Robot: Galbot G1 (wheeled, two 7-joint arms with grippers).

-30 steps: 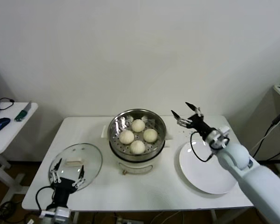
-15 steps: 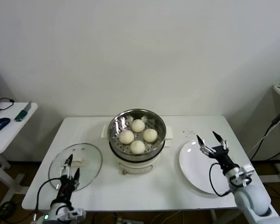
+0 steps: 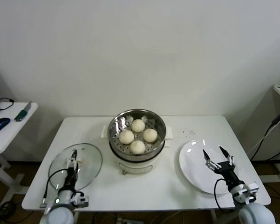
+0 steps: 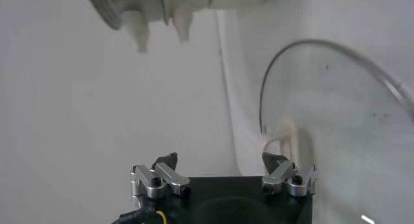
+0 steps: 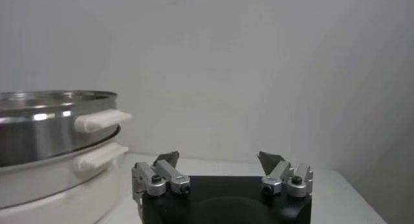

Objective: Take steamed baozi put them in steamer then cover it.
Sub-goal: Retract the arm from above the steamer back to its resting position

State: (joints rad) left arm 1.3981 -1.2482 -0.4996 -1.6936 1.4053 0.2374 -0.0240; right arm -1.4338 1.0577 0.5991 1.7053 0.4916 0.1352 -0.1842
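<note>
Taking the steamer as our landmark at the middle of the white worktop, we start well to its left, where the glass cover lies flat with its whitish bar handle facing up, set aside so the basket stays open for loading. Our left tool hangs low over that cover with its fingers spread and nothing between them; in the left wrist view the handle sits just ahead of one fingertip, so we judge the tool is placed there to line up on the handle for the lift. In the steamer itself all four steamed baozi rest on the perforated floor, close together but each in its own spot, which we read as the loading being finished and only the covering left to do. To the right of the steamer lies a flat white plate, bare of buns. Our right tool hovers over the plate's near right part, released and holding nothing; we take it to be waiting clear of the steamer, leaving room for the cover to come across.
</note>
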